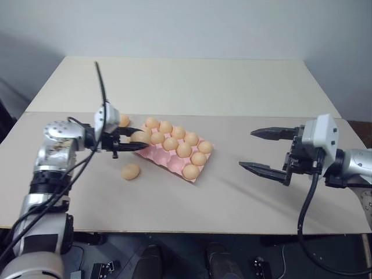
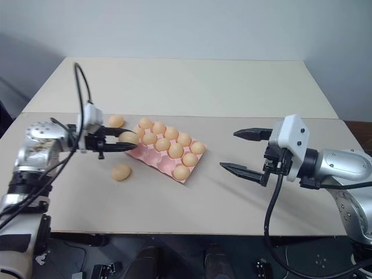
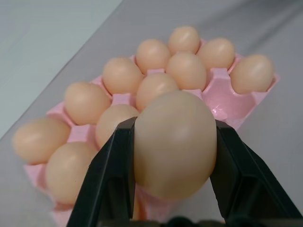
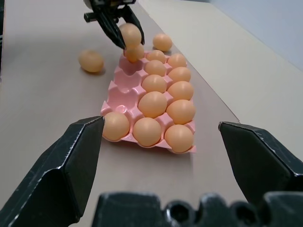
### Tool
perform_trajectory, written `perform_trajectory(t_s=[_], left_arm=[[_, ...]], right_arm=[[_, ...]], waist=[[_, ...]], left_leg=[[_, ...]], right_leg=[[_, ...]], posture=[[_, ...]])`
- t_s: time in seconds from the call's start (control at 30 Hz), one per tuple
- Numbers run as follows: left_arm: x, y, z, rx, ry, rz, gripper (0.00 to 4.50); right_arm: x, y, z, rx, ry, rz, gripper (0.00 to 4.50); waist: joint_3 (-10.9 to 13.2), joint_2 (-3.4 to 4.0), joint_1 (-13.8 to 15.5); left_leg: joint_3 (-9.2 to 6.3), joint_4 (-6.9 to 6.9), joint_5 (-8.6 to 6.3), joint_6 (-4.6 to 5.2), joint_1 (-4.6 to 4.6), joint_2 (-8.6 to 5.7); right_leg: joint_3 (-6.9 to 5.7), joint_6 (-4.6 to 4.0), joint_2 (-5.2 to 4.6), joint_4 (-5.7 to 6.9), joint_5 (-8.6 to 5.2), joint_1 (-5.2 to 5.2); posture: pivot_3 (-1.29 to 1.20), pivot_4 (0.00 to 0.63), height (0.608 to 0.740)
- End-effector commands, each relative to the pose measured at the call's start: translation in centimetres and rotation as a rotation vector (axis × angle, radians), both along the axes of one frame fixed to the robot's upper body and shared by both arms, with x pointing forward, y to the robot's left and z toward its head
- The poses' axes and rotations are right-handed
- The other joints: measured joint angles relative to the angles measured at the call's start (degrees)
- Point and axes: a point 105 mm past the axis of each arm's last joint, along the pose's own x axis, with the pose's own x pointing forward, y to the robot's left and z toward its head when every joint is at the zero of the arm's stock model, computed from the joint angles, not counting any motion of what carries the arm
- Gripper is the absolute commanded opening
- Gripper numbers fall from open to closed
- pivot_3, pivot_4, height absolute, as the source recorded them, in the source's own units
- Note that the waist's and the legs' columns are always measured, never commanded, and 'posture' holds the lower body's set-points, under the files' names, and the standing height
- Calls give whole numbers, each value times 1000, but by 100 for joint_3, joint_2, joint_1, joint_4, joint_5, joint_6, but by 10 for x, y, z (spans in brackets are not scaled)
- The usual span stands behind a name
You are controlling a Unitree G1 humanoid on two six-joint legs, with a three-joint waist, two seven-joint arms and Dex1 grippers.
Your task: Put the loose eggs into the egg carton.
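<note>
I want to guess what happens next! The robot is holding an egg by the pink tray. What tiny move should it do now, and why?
Probably ease the left gripper along to an empty cup in the egg carton and lower it. It is shut on an egg at the carton's edge, and the near row has free cups. Two loose eggs wait on the table.

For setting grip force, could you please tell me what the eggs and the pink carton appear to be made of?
The light orange-tan oval egg in the left hand looks smooth and matte, uniformly coloured, possibly plastic. The pale pink moulded egg carton shows glossy highlights, suggesting thin plastic rather than pulp.
</note>
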Motion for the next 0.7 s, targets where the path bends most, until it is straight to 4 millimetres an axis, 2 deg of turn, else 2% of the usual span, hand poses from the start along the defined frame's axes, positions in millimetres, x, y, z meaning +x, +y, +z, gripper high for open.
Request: perform_trajectory(t_s=[0.03, 0.2, 0.33, 0.47, 0.6, 0.7], left_arm=[[4, 5, 2, 48, -37, 15, 1953], [4, 9, 3, 57, -32, 3, 1953], [9, 9, 4, 49, -42, 27, 3020], [9, 5, 16, -6, -71, 23, 4364], [-5, 19, 40, -70, -112, 28, 4473], [-26, 49, 57, -102, -130, 88, 4473]], right_arm=[[-7, -1, 13, -4, -57, -10, 4500], [-8, 0, 12, 2, -58, -20, 4500], [-7, 0, 12, 6, -58, -20, 4500], [-6, 1, 12, 8, -58, -14, 4500], [-6, 2, 12, 8, -55, 0, 4500], [-2, 4, 9, 6, -44, 24, 4500]], waist=[[0, 0, -5], [0, 0, 16], [0, 0, 18], [0, 0, 18], [0, 0, -20], [0, 1, -121]], left_leg=[[0, 0, 0, 0, 1, 0], [-1, 0, 0, 0, -1, -1], [-2, 0, 0, 0, -1, -2], [-2, 0, 0, 0, -1, -2], [-2, 0, 0, 0, -2, -1], [-2, -1, 0, 1, 1, 3]], right_leg=[[0, 0, 1, 0, 0, 0], [-1, 0, 0, -2, 0, 1], [-2, 0, -1, -2, 0, 1], [-2, 0, -1, -2, 0, 2], [-1, 0, 0, -1, 0, -1], [2, 0, 3, 2, 0, -4]], posture=[[0, 150, 740], [0, 150, 740], [0, 150, 740], [0, 150, 740], [0, 150, 740], [0, 150, 740]])
